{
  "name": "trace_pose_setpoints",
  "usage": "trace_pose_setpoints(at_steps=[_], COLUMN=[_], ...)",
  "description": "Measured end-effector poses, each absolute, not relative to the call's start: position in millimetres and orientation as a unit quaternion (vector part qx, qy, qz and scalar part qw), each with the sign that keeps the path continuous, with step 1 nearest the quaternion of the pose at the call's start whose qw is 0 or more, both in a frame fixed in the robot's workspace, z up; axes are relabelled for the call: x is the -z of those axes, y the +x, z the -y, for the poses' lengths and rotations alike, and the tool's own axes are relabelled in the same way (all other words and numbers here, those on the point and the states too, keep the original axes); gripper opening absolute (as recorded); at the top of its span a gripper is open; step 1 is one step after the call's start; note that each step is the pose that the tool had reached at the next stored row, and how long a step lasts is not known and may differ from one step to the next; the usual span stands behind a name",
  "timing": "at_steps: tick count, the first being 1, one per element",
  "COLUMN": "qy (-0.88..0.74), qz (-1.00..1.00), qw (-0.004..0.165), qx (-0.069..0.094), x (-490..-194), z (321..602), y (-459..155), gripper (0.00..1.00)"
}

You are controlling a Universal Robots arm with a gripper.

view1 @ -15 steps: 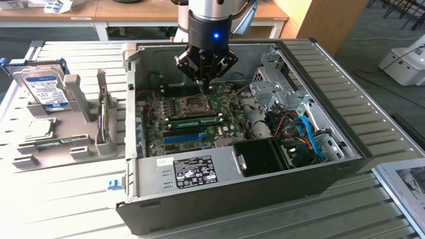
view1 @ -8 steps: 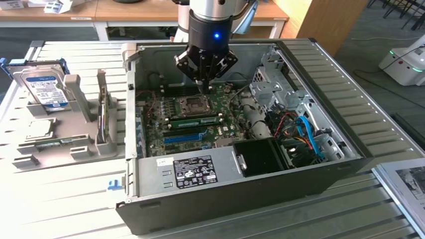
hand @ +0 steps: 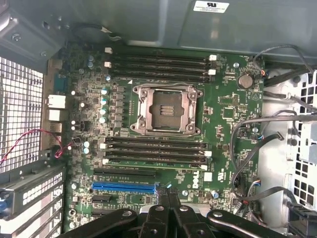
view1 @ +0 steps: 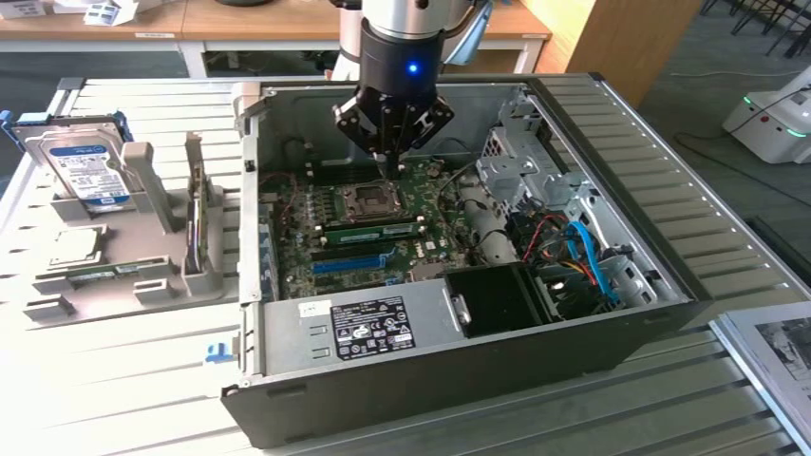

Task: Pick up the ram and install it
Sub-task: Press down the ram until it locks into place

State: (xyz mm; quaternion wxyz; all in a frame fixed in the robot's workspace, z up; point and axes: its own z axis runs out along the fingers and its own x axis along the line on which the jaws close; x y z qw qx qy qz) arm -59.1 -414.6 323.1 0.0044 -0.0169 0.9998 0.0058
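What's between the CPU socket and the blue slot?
A bank of dark memory slots, plain in the wrist view, between CPU socket and blue slot; the exterior view shows the ram lying there.

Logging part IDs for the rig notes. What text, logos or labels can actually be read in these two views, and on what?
"DELL": white logo on the motherboard, near the blue slot.
White sticker on the case wall: a round mark, print too small to read.
Black label on the power supply: white print, unreadable.
Blue-and-white label on the hard drive in the grey holder: unreadable.
Board silkscreen: too small to read.
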Motion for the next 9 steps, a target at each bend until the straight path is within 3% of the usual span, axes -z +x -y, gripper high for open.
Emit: trace_pose_setpoints(at_steps=[9], qy=[-0.012], qz=[-1.000], qw=[0.004], qx=[-0.006], x=[-323.1], z=[414.6], y=[-59.1], gripper=[0.10])
